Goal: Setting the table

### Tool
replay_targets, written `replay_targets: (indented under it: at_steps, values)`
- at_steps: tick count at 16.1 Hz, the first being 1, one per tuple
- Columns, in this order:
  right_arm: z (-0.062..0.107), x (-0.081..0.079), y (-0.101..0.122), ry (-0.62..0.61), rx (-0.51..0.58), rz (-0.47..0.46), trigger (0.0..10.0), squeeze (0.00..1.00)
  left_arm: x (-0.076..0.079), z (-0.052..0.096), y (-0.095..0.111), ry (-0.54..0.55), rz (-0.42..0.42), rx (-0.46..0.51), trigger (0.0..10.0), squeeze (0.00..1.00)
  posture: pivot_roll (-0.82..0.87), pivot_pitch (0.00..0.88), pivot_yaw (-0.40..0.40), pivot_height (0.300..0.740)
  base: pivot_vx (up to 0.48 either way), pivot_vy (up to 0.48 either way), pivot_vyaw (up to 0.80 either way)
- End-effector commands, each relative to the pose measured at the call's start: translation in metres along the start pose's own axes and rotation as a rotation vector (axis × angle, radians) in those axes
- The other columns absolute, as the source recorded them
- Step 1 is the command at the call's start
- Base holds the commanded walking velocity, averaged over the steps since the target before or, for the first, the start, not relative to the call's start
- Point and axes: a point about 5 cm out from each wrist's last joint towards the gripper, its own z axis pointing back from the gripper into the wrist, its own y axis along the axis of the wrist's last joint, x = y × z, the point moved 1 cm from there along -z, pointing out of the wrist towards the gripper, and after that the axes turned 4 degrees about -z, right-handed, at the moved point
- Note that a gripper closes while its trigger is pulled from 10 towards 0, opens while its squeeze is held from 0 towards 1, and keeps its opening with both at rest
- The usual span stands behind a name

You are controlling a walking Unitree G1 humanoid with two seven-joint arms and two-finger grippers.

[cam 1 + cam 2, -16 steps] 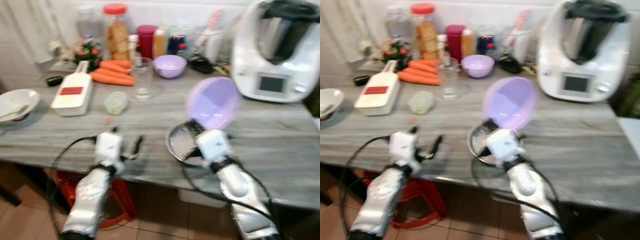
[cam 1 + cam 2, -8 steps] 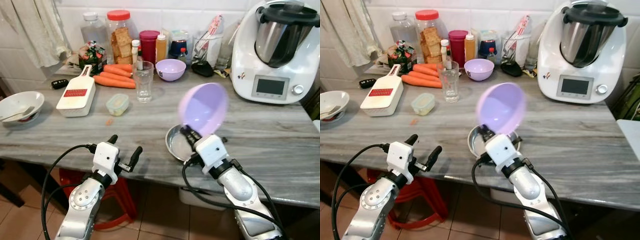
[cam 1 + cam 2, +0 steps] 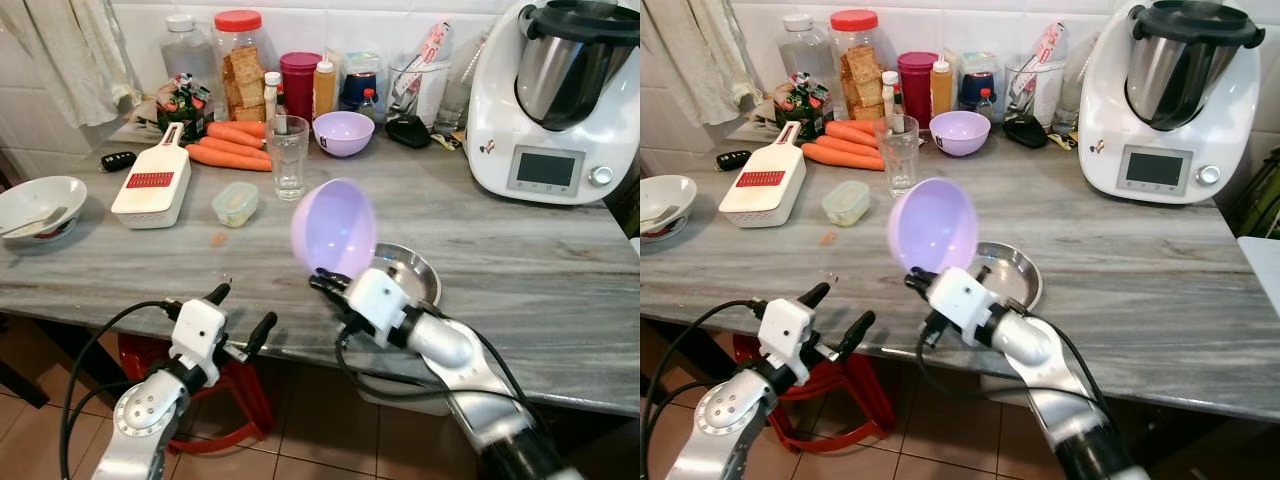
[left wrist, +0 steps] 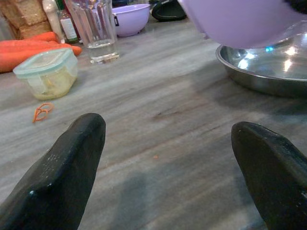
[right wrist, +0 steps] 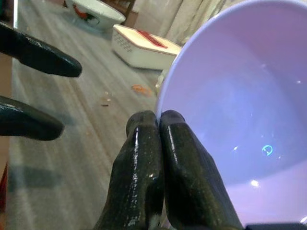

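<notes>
Two purple bowls are in play on the grey worktop (image 3: 560, 270): one small purple bowl (image 3: 343, 132) stands far back among the jars, and the lilac bowl (image 3: 334, 228) is up in the air, tipped almost on edge, its rim pinched between the closed fingers (image 5: 158, 158) of the right tool (image 3: 330, 284). It hangs above the near part of the worktop, just beside the steel dish (image 3: 405, 273), with the drinking glass (image 3: 288, 157) and the small lidded container (image 3: 235, 203) behind it. The left tool (image 3: 240, 312) hovers at the near edge with its fingers (image 4: 67, 172) spread wide and nothing between them. The step in hand looks like carrying the lilac bowl to its place at a setting; it is neither level nor down yet, so this part of the task seems about midway. The next move would call for turning the wrist until the bowl sits level, lowering it onto a bare stretch of worktop clear of the steel dish, and only then easing the grip apart. Since the hold is a thin pinch on the rim, a quick swing could let the bowl slip or knock the dish. A white bowl (image 3: 38, 202) and a grater (image 3: 152, 184) lie well off to the left.
</notes>
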Motion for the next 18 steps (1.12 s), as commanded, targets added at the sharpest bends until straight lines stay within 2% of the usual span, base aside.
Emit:
replay_targets:
  at_steps: [1,7,11,13,14,18]
  values:
    - [-0.007,0.005,0.002,0.039,0.002,0.022,10.0,0.0,-0.002,0.003,0.005,-0.002,-0.016,0.021,10.0,0.0,0.02,0.0,0.009,0.74,0.0,0.0,0.0]
    - [-0.023,0.019,-0.019,0.086,-0.086,0.035,10.0,0.0,0.002,0.003,0.005,-0.005,-0.003,0.025,10.0,0.0,0.02,0.0,0.009,0.74,0.0,0.0,0.0]
    - [-0.027,0.017,-0.025,0.102,-0.098,0.041,10.0,0.0,0.002,0.003,0.007,-0.002,0.003,0.034,10.0,0.0,0.04,0.0,0.001,0.74,0.0,0.0,0.0]
    - [-0.029,0.013,-0.027,0.128,-0.101,0.073,10.0,0.0,0.005,0.001,0.007,-0.004,0.007,0.035,10.0,0.0,0.04,0.0,0.002,0.74,0.0,0.0,0.0]
    - [-0.031,0.013,-0.027,0.129,-0.094,0.074,10.0,0.04,0.006,0.001,0.007,-0.01,0.016,0.037,10.0,0.0,0.04,0.0,0.001,0.74,0.0,0.0,0.0]
    - [-0.035,0.016,-0.021,0.104,-0.068,0.096,10.0,0.01,0.005,0.002,0.008,-0.003,0.01,0.038,10.0,0.0,0.04,0.0,0.0,0.74,0.0,0.0,0.0]
